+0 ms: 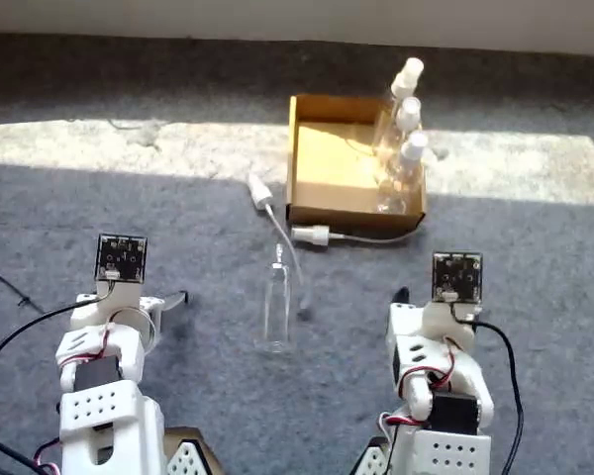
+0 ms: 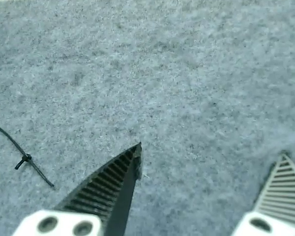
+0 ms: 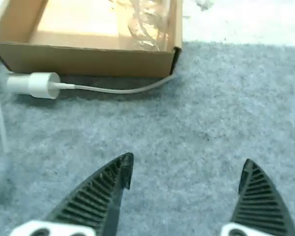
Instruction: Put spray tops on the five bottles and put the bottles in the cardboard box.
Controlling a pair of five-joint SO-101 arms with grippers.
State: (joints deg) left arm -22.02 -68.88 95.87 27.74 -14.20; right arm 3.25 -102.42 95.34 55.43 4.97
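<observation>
Carpet in grey covers the table [image 1: 535, 267], with a band of sunlight across its far side. Left arm [image 1: 104, 346] and right arm [image 1: 441, 346] sit at the near edge, one toward each near corner. The left gripper [image 2: 211, 164] hangs over bare carpet, jaws spread wide with nothing between them. The right gripper [image 3: 187, 167] is likewise agape and empty, pointing at the box's near right corner from well apart.

The box [image 1: 322, 158], open-topped cardboard, lies at the far middle of the table, half in the sunlit band. Three capped bottles [image 1: 401, 148] stand in a row along its right wall, each wearing a white spray top and close against the next. A fourth, the bare bottle [image 1: 276, 312], lies on its side on the carpet at mid-table between the two arms, nearer than the box, its neck uncapped.

Two loose tops lie on the carpet. The left top [image 1: 260, 188] is just off the box's left wall, its thin tube trailing toward the near edge past the bare bottle's right side. The front top [image 1: 311, 236] is just beside the box's near wall, its tube curving along that wall to the near right corner. A black tie [image 2: 24, 160] lies on the carpet near the left gripper.
</observation>
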